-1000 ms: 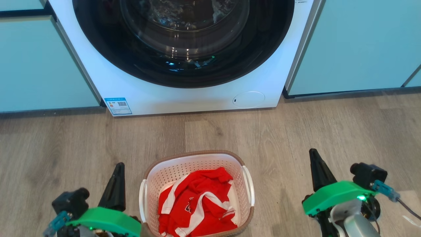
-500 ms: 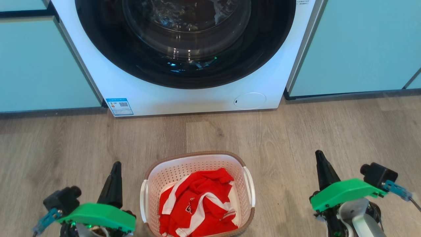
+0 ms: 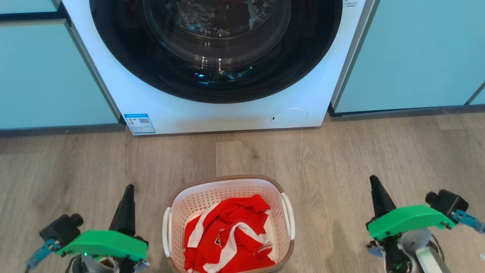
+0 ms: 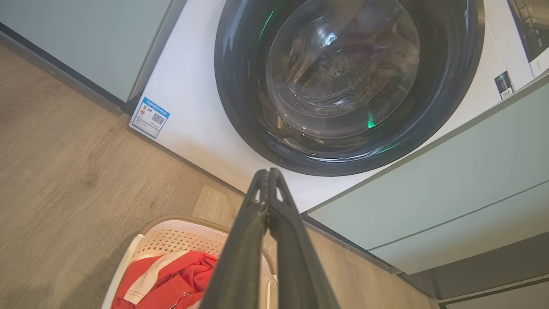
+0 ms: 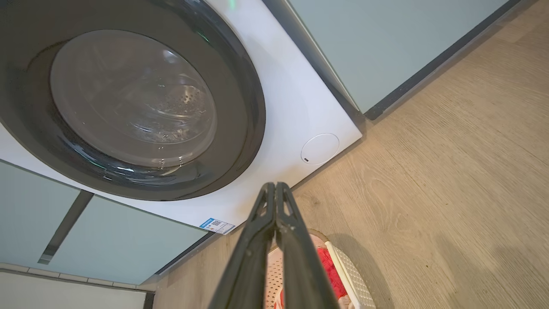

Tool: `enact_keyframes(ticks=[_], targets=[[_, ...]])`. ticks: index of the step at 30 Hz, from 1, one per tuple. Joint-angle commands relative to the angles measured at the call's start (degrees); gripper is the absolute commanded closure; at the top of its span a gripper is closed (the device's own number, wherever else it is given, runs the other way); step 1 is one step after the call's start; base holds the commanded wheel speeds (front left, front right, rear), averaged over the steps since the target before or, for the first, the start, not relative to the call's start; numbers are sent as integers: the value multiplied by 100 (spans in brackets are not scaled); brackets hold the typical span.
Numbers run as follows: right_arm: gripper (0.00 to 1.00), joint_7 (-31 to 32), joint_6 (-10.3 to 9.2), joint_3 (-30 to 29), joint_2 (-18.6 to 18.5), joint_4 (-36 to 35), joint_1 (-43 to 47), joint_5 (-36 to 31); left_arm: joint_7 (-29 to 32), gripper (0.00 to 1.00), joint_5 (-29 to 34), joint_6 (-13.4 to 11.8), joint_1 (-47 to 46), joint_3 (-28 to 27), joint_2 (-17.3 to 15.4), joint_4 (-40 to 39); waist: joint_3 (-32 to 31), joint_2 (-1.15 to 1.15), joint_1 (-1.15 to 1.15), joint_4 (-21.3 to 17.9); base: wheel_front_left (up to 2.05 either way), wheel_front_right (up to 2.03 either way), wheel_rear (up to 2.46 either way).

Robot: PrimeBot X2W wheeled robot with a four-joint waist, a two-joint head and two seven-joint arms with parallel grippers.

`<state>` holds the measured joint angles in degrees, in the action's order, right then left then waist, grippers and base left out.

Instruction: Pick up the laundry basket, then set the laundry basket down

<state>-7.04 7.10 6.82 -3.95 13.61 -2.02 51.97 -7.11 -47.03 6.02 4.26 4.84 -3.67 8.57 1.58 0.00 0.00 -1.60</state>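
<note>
With the left gripper (image 3: 129,189) and right gripper (image 3: 374,180) closed, empty and flanking the laundry basket (image 3: 227,178) on the floor (image 3: 341,151) before the washer (image 3: 227,117), descending with jaws shut may strike a handle (image 3: 289,216) and shove the basket aside.

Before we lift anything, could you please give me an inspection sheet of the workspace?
surface: wood-look floor.
job's things: laundry basket standing on it before the washing machine, red-and-white garment inside.
clutter: nothing seen.
grippers: left gripper and right gripper both shut, either side of the basket, apart from it.
cables: blue connector on each wrist camera; leads hard to make out.
surroundings: washing machine door shut, pale green cabinets on both sides.
</note>
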Motion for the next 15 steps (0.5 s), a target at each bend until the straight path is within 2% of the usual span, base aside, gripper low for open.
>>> enact_keyframes(ticks=[1,15], targets=[[100,51,18,-30,-80,-164,-272,178,24,100,-187,31,-351,-154,-108,-128,-3,0,0,4,0,0,0],[100,270,22,-238,-85,-125,-296,1018,247,100,-1130,55,-488,-291,-116,7,-31,0,0,36,0,0,0]])
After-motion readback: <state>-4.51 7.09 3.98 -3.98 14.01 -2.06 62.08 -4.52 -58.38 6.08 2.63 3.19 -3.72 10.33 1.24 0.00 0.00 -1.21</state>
